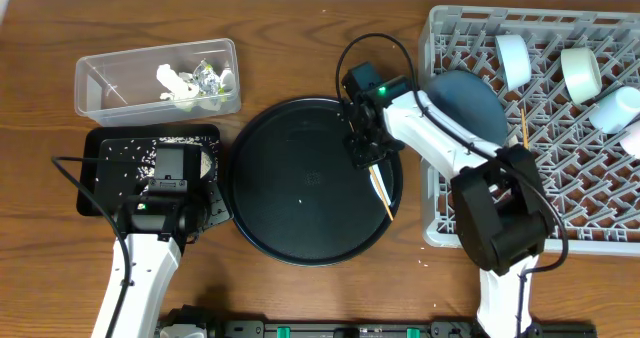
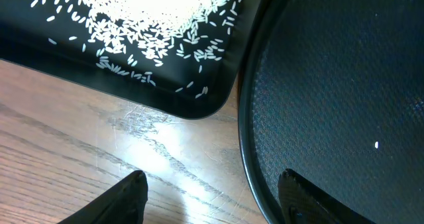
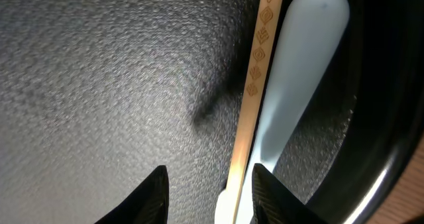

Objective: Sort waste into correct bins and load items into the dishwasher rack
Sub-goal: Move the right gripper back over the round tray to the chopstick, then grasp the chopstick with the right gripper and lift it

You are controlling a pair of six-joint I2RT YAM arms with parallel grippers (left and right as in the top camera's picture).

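Right gripper (image 3: 211, 179) part open and empty, straddling the chopstick (image 3: 255, 85) at lower centre of its wrist view. Spoon (image 3: 306, 65) lies against it on the right, both on the round tray (image 3: 99, 85). Chopstick looks light, stiff, thin and probably slippery, so pinch mid-shaft. Left gripper (image 2: 211, 184) wide, empty

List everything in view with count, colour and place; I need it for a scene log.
dishwasher rack: one, grey, right.
dish: one, dark blue, in the rack.
cups: four, white and pale green, in the rack.
chopsticks: two, wooden; one on the round tray, another in the rack.
spoon: one, pale blue, beside the tray's chopstick.
round tray: one, black, centre.
tub: one, clear, far left, holding white tissue and a crinkled wrapper.
black tray: one, shallow, left, holding white rice.
left gripper: fingers open, over the table by both trays.
right gripper: fingers open, either side of the chopstick.
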